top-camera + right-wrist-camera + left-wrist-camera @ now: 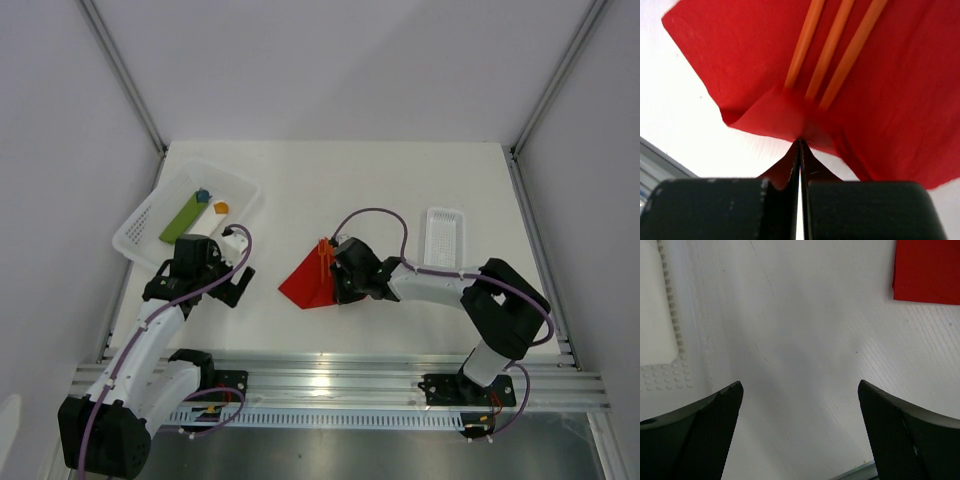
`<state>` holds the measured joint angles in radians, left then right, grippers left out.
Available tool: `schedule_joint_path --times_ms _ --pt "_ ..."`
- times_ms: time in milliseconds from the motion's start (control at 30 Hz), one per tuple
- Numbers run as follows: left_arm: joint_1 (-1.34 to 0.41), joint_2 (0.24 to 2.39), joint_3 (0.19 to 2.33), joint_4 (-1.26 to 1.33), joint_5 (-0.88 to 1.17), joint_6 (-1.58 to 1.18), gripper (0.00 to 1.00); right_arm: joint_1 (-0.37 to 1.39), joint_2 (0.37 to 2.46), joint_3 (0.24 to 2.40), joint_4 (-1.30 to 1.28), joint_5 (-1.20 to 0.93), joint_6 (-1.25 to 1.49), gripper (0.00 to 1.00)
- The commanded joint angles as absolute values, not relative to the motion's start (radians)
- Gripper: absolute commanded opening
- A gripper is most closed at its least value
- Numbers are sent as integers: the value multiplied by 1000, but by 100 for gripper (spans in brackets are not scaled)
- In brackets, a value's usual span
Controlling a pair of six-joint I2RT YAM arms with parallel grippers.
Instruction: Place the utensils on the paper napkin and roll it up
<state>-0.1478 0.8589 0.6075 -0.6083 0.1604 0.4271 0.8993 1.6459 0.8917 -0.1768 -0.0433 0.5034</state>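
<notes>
The red paper napkin (pixel 306 285) lies mid-table, its near edge lifted. The orange-red utensils (pixel 323 256) lie on it side by side; their three slender handles (pixel 830 47) show in the right wrist view over the napkin (pixel 740 55). My right gripper (pixel 800 142) is shut on the napkin's near edge, folded up over the handle ends; from above it (pixel 338 280) sits at the napkin's right side. My left gripper (pixel 800 390) is open and empty over bare table, left of the napkin (pixel 927 270); from above it (pixel 225 290) is near the tray.
A white perforated tray (pixel 150 215) at the back left holds a green bar (pixel 182 220) and small blue and orange blocks (pixel 212 201). A small white perforated tray (pixel 444 238) lies at the right. A metal rail (pixel 330 385) runs along the near edge.
</notes>
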Motion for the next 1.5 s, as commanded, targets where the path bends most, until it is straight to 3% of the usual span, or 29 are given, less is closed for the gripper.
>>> schedule_joint_path --times_ms 0,567,733,900,1233,1467 --pt "-153 848 607 -600 163 431 99 893 1672 957 -140 -60 453 0" --pt "-156 913 650 -607 195 471 99 798 1743 959 -46 -179 489 0" --pt "-215 969 754 -594 167 549 81 776 1740 943 -26 -212 506 0" --pt "-394 1069 802 -494 146 604 65 758 1730 914 21 -238 534 0" --pt "-662 1351 865 -261 172 721 64 723 1733 858 93 -284 584 0" --pt "-719 1474 888 -114 218 877 65 706 1726 827 140 -310 612 0"
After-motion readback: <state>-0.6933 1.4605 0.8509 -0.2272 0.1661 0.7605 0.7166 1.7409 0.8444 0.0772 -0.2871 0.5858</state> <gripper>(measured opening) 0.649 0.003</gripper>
